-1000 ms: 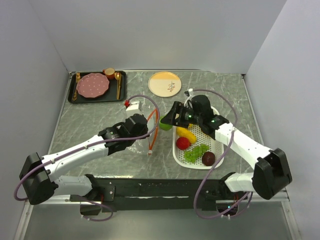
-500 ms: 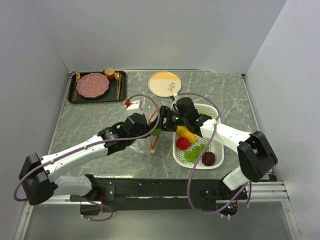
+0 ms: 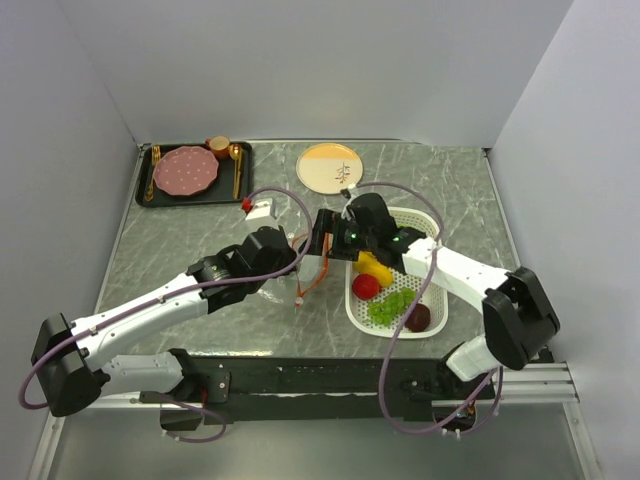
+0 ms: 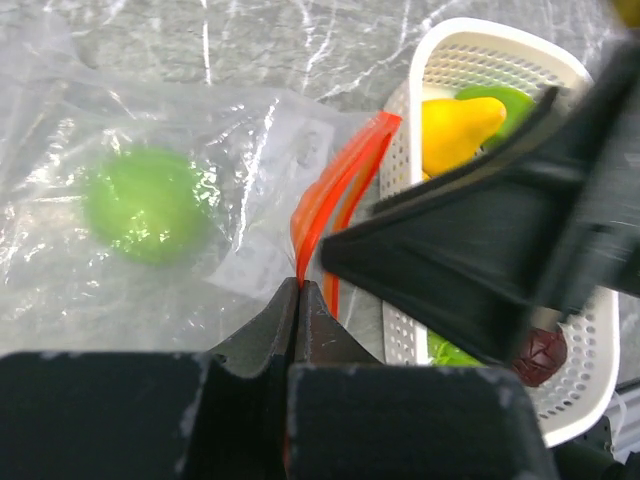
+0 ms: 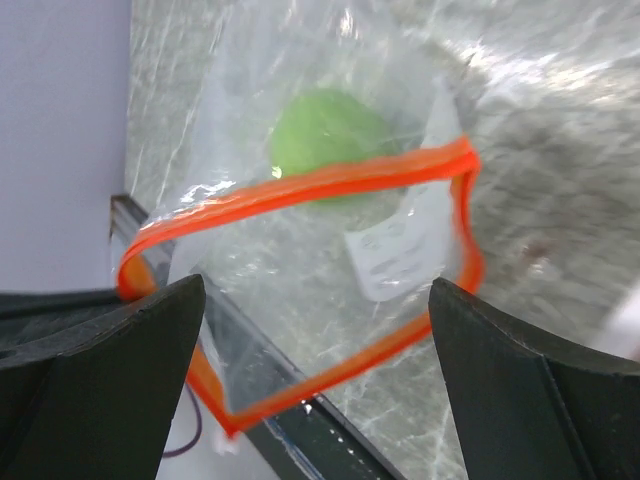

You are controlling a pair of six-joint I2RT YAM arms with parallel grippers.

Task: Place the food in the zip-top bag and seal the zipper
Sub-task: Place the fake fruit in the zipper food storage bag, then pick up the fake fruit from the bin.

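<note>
The clear zip-top bag lies on the table left of the basket, with a green ball inside it. My left gripper is shut on the orange-red zipper and holds the mouth up; it also shows in the top view. My right gripper is open and empty just in front of the open mouth. Through the zipper loop I see the green ball. A yellow piece, a red ball, green grapes and a maroon ball lie in the basket.
The white perforated basket stands right of the bag, under my right arm. A black tray with a pink plate, a cup and gold cutlery sits at the back left. A yellow-and-white plate sits at the back middle.
My right gripper carried a green piece left from the basket to the bag mouth and let it go; it now lies inside the bag. My left gripper kept its hold on the zipper.
</note>
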